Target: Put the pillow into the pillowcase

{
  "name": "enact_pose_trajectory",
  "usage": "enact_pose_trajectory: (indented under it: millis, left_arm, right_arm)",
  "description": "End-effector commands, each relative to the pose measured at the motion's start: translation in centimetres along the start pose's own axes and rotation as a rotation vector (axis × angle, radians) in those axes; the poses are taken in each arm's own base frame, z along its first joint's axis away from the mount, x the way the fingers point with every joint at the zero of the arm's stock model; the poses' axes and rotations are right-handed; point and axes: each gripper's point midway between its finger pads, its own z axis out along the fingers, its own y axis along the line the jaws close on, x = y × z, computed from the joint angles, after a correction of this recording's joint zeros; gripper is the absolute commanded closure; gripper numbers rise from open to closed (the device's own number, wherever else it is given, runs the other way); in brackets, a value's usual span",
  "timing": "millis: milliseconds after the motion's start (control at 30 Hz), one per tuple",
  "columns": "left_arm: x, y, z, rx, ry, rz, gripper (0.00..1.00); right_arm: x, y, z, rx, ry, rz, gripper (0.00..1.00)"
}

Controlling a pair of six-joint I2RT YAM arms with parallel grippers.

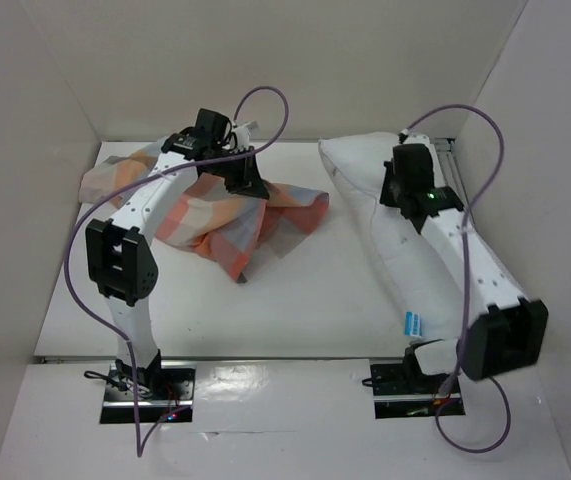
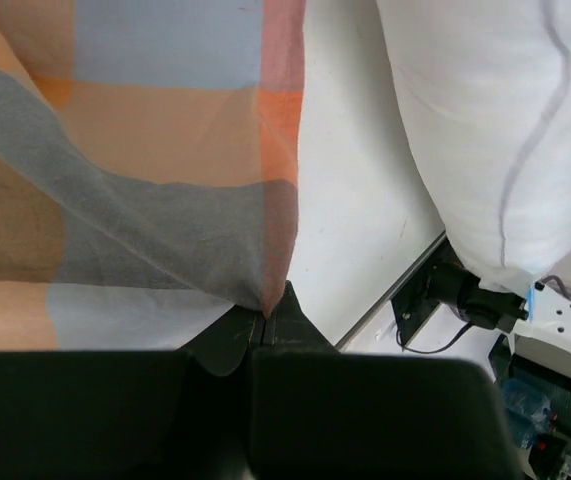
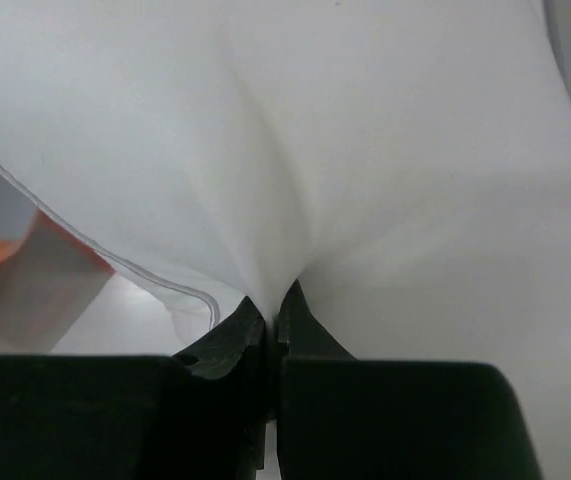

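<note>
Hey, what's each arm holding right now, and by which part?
The left tool is shut on the pillowcase, pinching a point of its edge. The right tool is shut on the pillow, pinching a small fold of its white cover.

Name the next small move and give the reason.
Probably raise the left gripper a little so the pillowcase unfolds: it is pinched at one edge but lies crumpled, no mouth showing, beside the pillow that the right gripper pinches.
</note>
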Motion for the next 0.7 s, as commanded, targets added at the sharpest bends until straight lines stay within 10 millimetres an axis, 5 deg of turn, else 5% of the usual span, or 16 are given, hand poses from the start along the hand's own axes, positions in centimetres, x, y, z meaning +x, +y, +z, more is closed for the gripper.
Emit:
enact_pose_trajectory:
  millis: [0, 300, 500, 667]
  left_arm:
    - [-1.8, -0.4, -0.7, 0.043, -0.039, -0.004, 1.0]
    - [-3.9, 2.2, -1.9, 0.037, -0.09, -0.082, 1.0]
    - [-6.4, 3.0, -2.4, 0.062, -0.133, -0.093, 1.0]
    - [-6.9, 3.9, -2.8, 0.054, -0.146, -0.105, 1.0]
  right_arm:
    - [-4.4, 2.2, -6.1, -0.239, -0.227, 0.057, 1.0]
    - [-3.9, 3.3, -15.3, -0.483, -0.34, 0.092, 1.0]
    - [-1.4, 7.2, -18.4, -0.77, -0.245, -0.089, 1.0]
    - [1.5, 7.9, -20.0, -0.877, -0.127, -0.164, 1.0]
